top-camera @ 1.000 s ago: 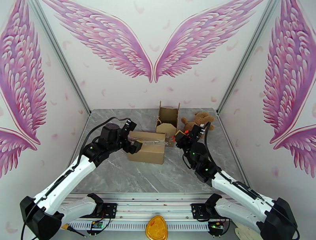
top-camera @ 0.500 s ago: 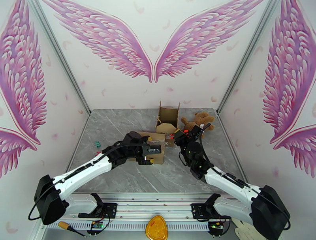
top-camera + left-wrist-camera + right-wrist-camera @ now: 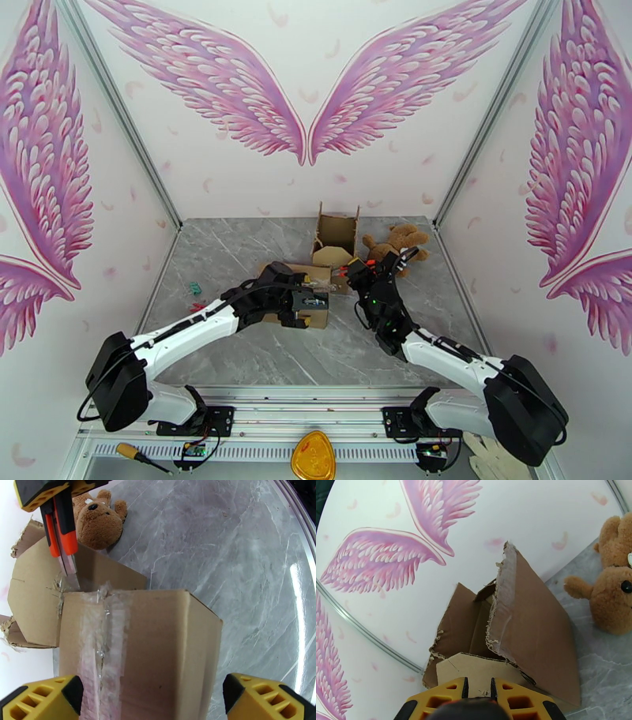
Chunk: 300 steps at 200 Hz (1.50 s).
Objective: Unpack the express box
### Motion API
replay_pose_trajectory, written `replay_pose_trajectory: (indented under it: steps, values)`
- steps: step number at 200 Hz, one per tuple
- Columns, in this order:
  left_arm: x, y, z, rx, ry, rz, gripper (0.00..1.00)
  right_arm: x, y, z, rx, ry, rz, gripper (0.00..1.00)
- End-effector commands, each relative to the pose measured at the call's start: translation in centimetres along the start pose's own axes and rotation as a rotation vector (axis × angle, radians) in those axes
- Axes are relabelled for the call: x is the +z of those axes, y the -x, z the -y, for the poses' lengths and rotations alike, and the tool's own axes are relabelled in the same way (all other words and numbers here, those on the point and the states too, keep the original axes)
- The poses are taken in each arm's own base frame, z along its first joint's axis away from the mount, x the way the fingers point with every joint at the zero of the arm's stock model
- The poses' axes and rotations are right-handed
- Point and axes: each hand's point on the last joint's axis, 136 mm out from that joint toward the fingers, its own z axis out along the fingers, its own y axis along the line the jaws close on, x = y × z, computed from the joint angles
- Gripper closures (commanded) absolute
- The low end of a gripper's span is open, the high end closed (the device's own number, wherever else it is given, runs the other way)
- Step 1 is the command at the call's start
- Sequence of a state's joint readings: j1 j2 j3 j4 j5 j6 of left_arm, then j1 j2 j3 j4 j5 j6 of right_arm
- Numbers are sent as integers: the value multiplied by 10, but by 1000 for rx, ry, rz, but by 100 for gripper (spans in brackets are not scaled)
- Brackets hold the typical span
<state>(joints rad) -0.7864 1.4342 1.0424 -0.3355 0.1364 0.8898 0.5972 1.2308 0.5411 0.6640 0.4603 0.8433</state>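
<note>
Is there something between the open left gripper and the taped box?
Nothing visible. The left gripper is open, one finger at each side of the taped box; the knife is at its far edge.

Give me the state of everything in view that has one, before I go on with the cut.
Taped box: shut, tape over its top seam.
Utility knife: blade out, tip at the far end of the tape.
Left gripper: open, straddling the taped box.
Right gripper: shut on the utility knife.
Second box: open, edges torn.
Teddy bear: lying out on the table.
</note>
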Motion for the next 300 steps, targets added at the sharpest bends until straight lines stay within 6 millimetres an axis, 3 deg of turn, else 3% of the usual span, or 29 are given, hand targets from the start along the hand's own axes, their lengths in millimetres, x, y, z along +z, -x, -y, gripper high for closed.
replay_pose_trajectory:
  steps: [1, 105, 193, 265, 300]
  values:
    - [2, 10, -14, 12, 40, 21, 1, 0, 6, -3, 70, 32, 23, 100]
    - [24, -1, -27, -39, 99, 24, 1, -17, -24, 8, 201, -1, -169, 100]
    - [32, -20, -30, -121, 70, -6, 1, -39, -52, 23, 261, -59, -461, 100]
    - [34, -14, -39, -125, 80, -3, 1, -38, -77, 5, 297, -8, -688, 100]
    - [31, -15, -42, -117, 103, -14, 1, -44, -87, 10, 291, -38, -775, 100]
